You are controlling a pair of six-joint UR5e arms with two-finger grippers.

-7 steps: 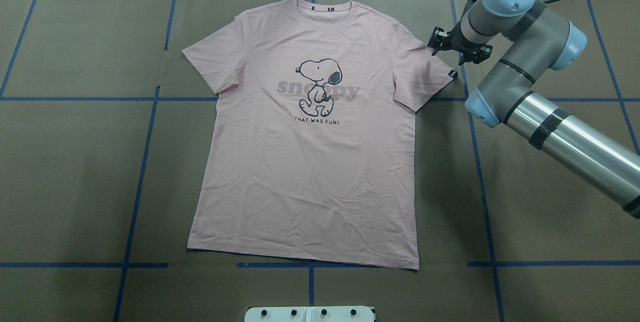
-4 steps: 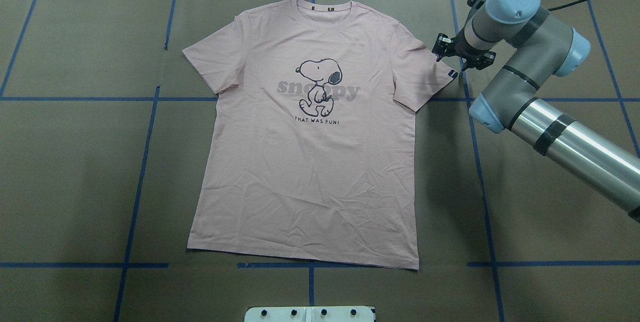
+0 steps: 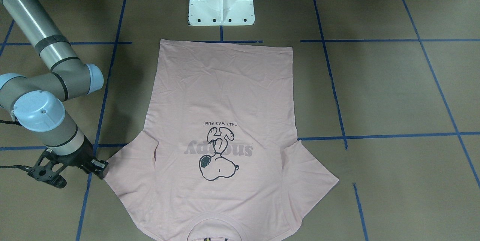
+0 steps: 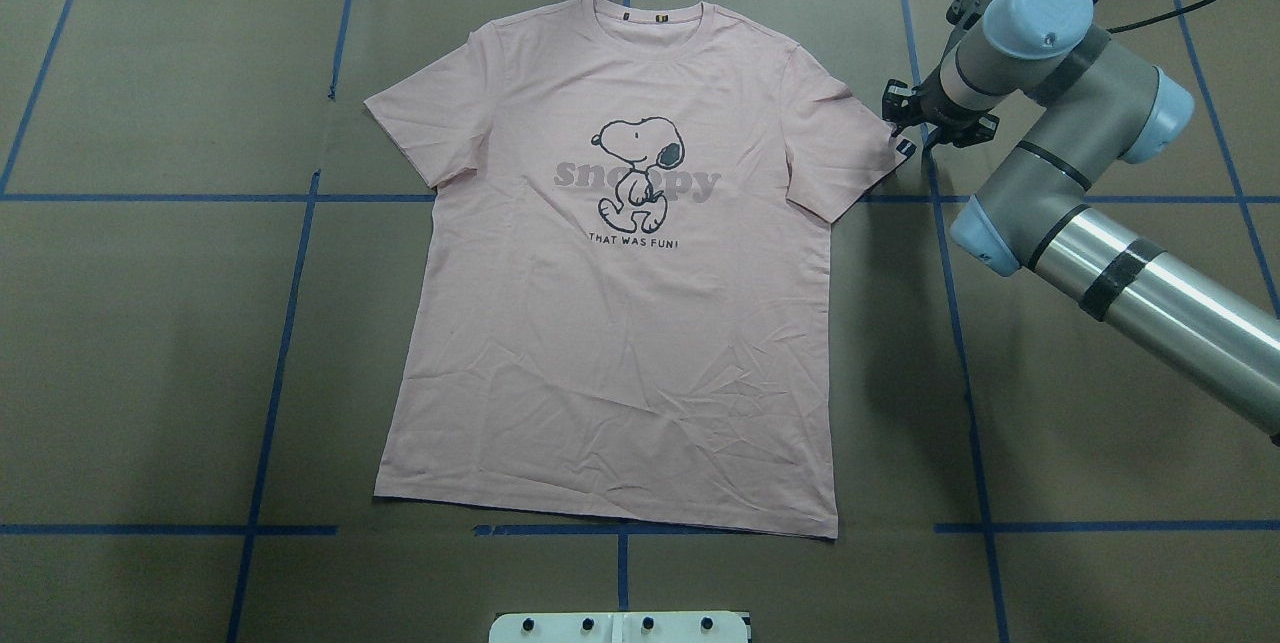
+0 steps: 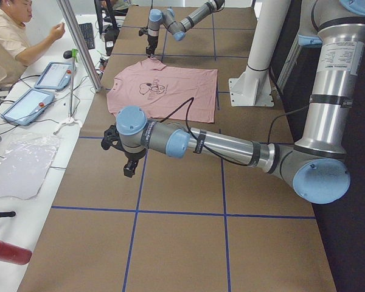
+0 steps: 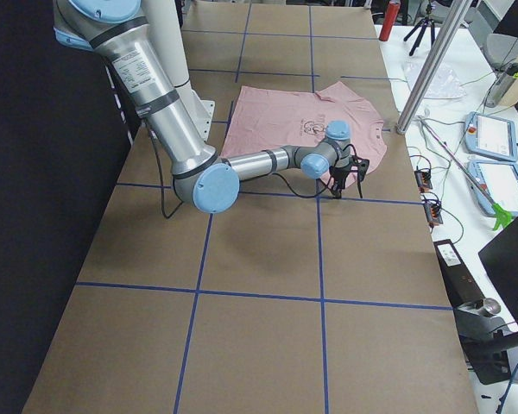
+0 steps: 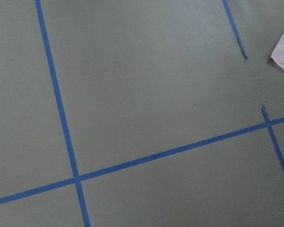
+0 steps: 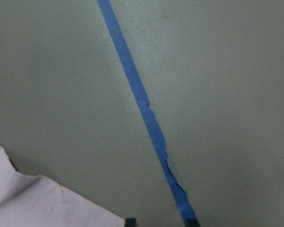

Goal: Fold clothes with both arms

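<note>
T-shirt (image 3: 225, 91) collar cropped in front view, left end effector (image 5: 128, 169) opening unreadable

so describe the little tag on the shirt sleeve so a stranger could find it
Start at the pale pink Snoopy T-shirt spread flat on the brown table. Go to its sleeve on the robot's right, whose outer corner lies beside the right claw. The tag is the small dark flag on that sleeve's hem; the other sleeve shows none.

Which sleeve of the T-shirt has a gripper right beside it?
The sleeve with the small dark tag, on the robot's right: the right gripper is beside its cuff corner. The other sleeve has no gripper near it.
</note>
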